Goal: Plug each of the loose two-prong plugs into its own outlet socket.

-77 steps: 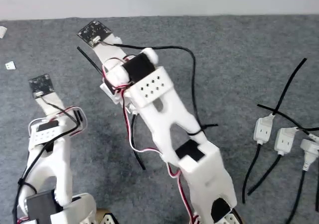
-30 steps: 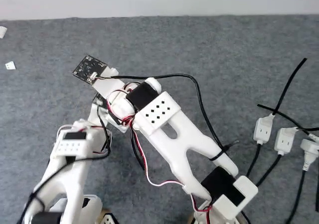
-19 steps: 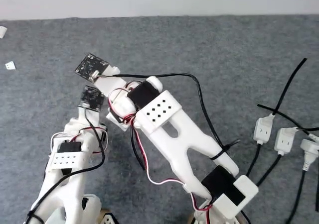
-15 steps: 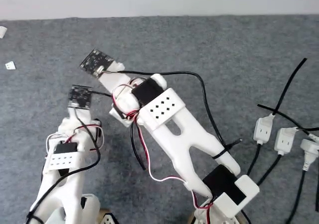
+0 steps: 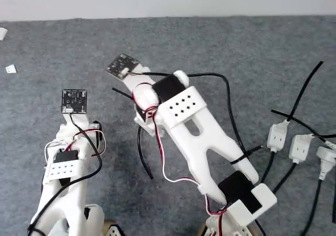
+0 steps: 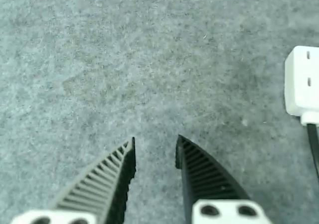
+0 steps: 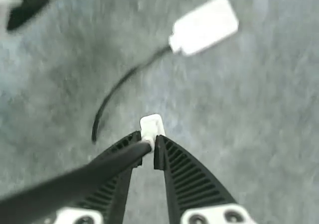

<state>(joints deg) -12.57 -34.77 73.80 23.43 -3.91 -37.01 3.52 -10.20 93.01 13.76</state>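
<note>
as the right arm (image 5: 199, 131) swings toward the white plastic outlet sockets (image 5: 276, 136) at the grey felt surface's (image 5: 236, 52) right edge, right gripper (image 7: 148, 138) stays clamped on the small white two-prong plug (image 7: 151, 126), mid-surface; left gripper (image 6: 154, 144), fingers apart, empty, has backed off. insertion pending.

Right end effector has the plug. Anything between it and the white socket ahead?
Nothing visible does. Bare carpet lies between the plug in the right end effector and the socket; the socket's black cord trails beside that path, not across it.
</note>
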